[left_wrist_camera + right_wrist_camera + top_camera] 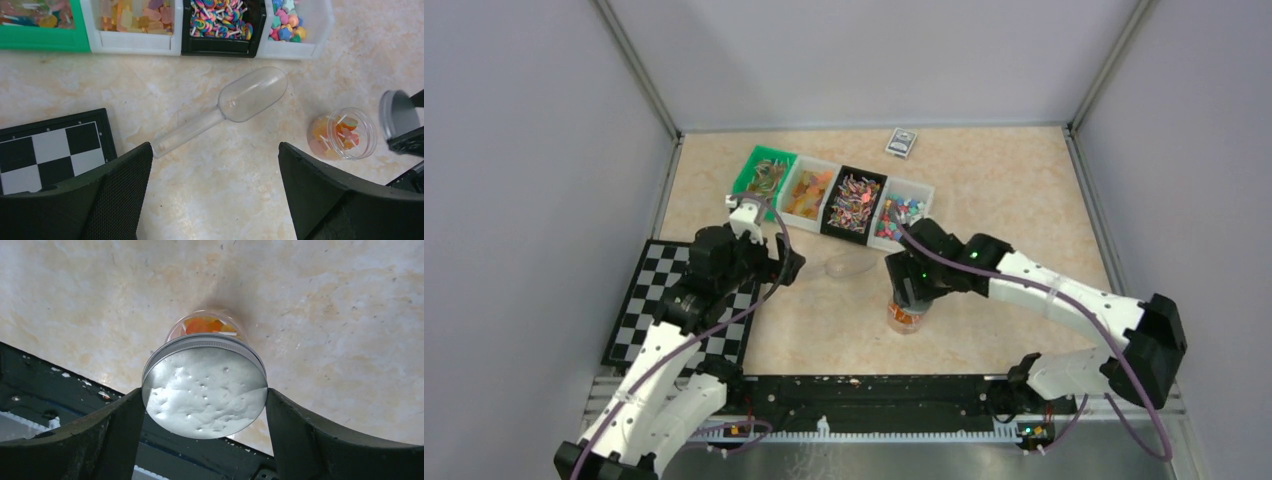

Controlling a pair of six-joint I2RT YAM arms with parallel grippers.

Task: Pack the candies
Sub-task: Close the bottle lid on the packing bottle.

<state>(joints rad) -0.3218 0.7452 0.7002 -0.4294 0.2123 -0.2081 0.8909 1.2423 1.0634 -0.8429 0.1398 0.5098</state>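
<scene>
Candies (pixel 337 134), mostly orange and pink, fill a small clear round cup (pixel 363 143) on the table, also seen from above (pixel 906 317). My right gripper (pixel 205 397) is shut on the round silver lid (pixel 205 390) and holds it just above the cup (pixel 210 322). In the left wrist view the lid (pixel 397 114) shows at the right edge. My left gripper (pixel 215 150) is open and empty, hovering above bare table near the handle of a clear plastic scoop (pixel 235 105). More candies lie in four bins (pixel 836 198) at the back.
The bins stand in a row: green (pixel 45 37), white (pixel 135 42), black (pixel 217 46), white (pixel 295 47). A checkerboard (pixel 649 305) lies at the left. A small card box (pixel 901 144) sits at the far back. A black rail (pixel 864 390) runs along the near edge.
</scene>
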